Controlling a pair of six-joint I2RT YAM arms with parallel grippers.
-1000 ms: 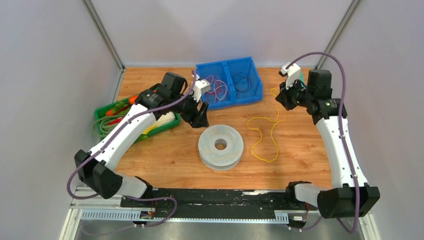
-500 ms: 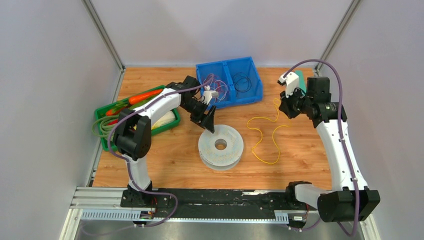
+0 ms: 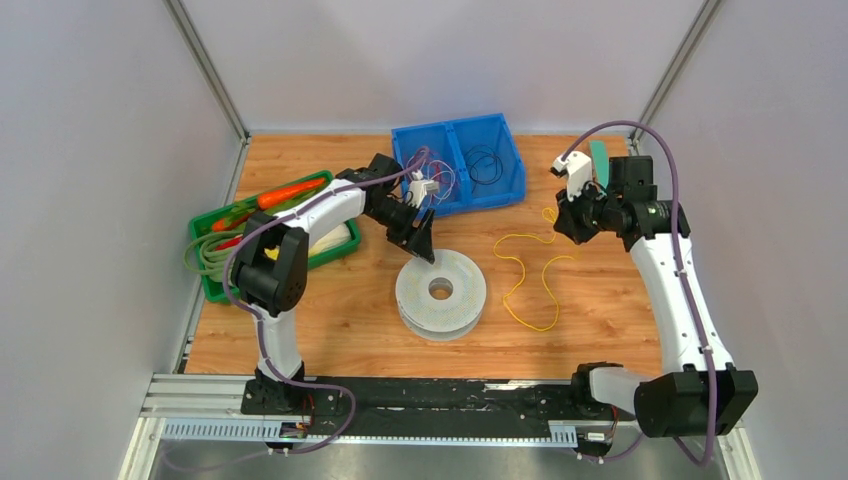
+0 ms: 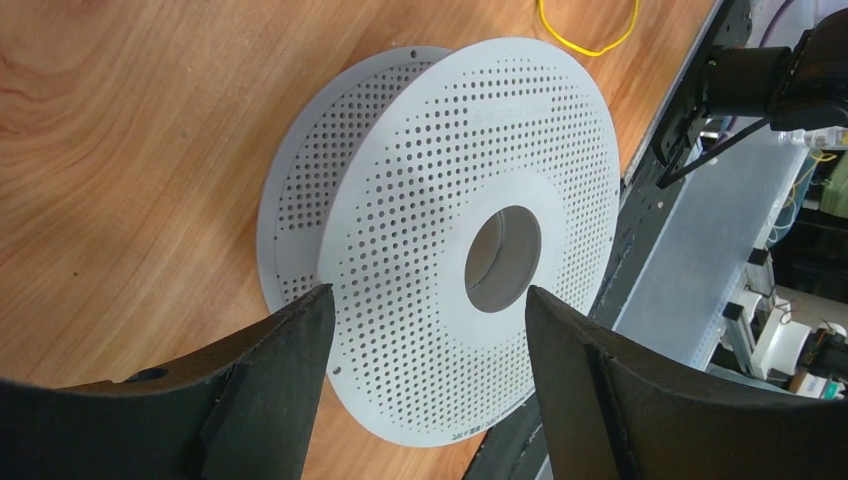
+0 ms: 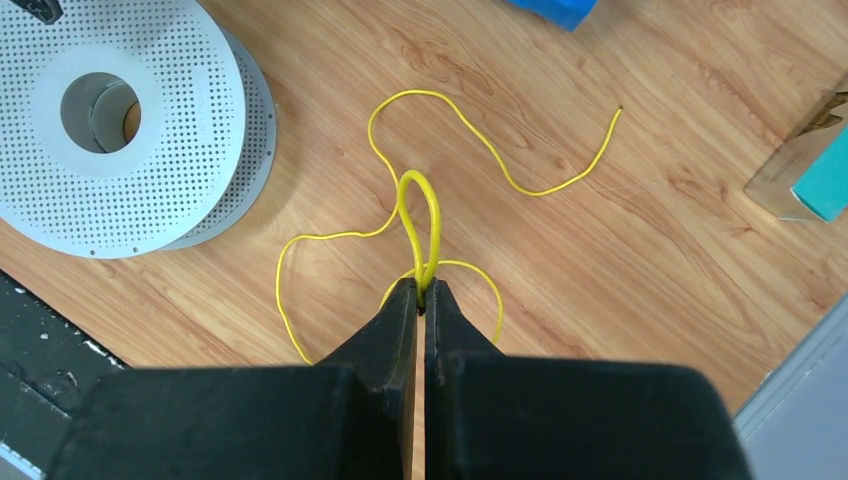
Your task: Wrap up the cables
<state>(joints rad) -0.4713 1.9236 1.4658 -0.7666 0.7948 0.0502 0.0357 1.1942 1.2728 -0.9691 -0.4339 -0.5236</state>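
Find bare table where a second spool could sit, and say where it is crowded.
Bare wood lies between the green tray, the spool and the near rail, and between the yellow cable and the right arm. Crowded: before the blue bin, where the left hand hovers, and around the cable held in the right hand.

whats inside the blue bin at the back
Blue bin: left compartment holds a red, white and purple wire tangle, partly covered by the left arm; right compartment holds a thin black wire.
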